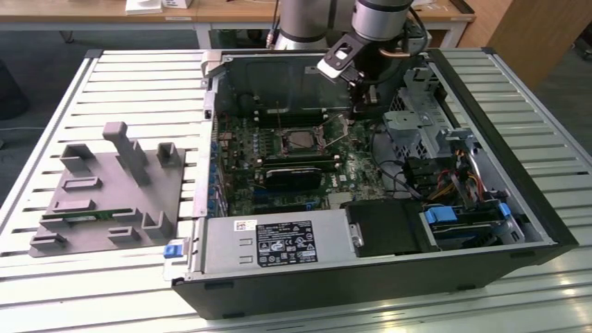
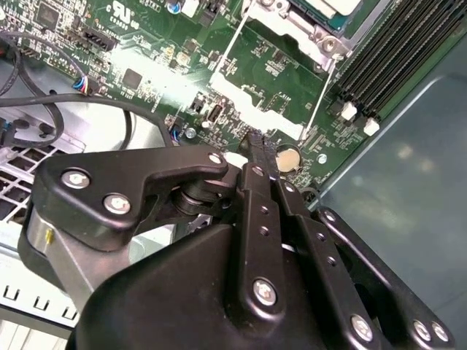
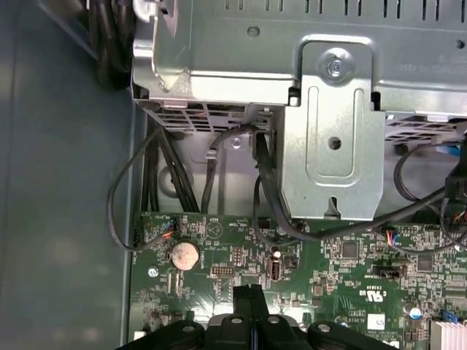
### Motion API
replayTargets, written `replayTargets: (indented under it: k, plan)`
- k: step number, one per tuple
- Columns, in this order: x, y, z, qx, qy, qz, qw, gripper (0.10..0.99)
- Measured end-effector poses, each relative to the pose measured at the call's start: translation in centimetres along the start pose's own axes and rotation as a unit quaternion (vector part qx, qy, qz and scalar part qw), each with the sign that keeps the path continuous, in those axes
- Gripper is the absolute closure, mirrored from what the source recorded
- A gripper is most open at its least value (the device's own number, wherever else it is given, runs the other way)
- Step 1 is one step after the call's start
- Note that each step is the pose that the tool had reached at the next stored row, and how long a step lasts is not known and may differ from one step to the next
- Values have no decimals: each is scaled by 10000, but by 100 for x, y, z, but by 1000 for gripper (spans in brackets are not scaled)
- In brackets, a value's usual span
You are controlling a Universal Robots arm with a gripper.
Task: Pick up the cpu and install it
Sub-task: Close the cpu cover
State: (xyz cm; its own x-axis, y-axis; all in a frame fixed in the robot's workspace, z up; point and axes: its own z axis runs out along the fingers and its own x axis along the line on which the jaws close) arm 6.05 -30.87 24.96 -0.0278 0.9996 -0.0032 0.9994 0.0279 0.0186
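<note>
The cpu lies flat in its socket on the green motherboard inside the open computer case, its silver top facing up. One corner of the cpu shows in the second wrist view, framed by the metal socket bracket. My gripper hangs inside the case, toward the exterior view's right of the socket, above the board. Its black fingers are pressed together with nothing seen between them. In the first wrist view the fingertips point at the board near a coin battery.
A steel drive cage with black cables stands close beside the gripper. A black module sits below the socket, and the power supply fills the case's front. A grey fixture holding a green memory stick lies outside the case.
</note>
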Motion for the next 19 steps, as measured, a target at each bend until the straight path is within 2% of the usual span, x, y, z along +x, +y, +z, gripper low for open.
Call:
replayTargets:
  k: [6,13,19]
  plan:
    - [0,21,28,0,0,0,10000,980]
    - [0,24,112,0,0,0,10000,980]
    - [0,18,86,0,0,0,10000,980]
